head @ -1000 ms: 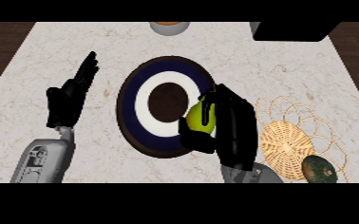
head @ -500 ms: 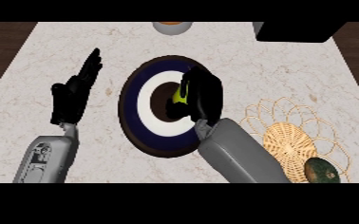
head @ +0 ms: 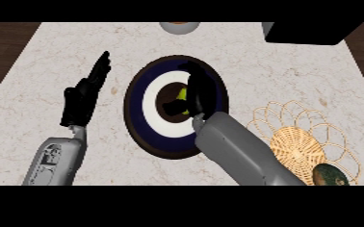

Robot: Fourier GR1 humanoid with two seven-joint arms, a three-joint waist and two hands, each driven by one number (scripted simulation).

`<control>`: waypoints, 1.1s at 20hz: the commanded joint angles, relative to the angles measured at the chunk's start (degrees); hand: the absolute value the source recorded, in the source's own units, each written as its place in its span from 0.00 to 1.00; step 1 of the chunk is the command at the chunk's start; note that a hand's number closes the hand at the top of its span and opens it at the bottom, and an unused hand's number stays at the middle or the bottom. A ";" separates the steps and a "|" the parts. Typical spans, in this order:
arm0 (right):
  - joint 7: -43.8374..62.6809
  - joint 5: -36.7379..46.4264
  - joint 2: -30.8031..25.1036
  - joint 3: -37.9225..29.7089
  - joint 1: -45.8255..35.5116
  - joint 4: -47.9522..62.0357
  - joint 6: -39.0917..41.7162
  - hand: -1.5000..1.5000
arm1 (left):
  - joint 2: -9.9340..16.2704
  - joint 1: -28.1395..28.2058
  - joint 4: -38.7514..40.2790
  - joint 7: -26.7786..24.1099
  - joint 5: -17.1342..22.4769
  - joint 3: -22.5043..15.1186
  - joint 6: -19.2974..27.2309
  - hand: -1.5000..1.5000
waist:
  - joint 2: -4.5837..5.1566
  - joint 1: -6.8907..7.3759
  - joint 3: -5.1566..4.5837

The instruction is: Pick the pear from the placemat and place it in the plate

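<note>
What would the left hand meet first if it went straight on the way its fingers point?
Probably nothing close by: the left hand points up and slightly right over bare counter, passing left of the plate. The bowl lies further right. Height is unclear.

My right hand (head: 199, 90) curls round the yellow-green pear (head: 183, 96) over the middle of the round dark-blue-and-white plate (head: 146, 110). My left hand (head: 85, 94) rests open on the left, fingers up. On the pale marble desk (head: 284, 72), a woven straw placemat (head: 302, 139) lies near right.
</note>
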 commanded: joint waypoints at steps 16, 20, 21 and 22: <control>-20.92 -13.12 -6.33 -9.80 24.90 -25.44 -23.70 0.00 | 1.44 3.59 -0.95 -0.09 0.85 3.01 -0.05 0.50 | -0.99 -4.38 0.03; -21.22 -14.05 -10.78 -9.32 35.58 -37.13 -20.36 0.00 | 2.55 4.15 -0.91 -0.18 1.66 3.98 -1.78 0.50 | -1.01 -4.04 -0.04; -24.72 -16.80 -13.40 -10.25 39.25 -39.91 -19.48 0.00 | 3.53 1.61 -1.59 1.29 2.02 4.90 -1.88 0.50 | -0.99 -4.22 0.00; -31.36 -22.46 -13.25 -12.33 41.04 -38.73 -17.98 0.00 | 2.42 6.50 -4.06 -1.83 1.94 3.60 -2.20 0.50 | -0.88 -3.55 0.06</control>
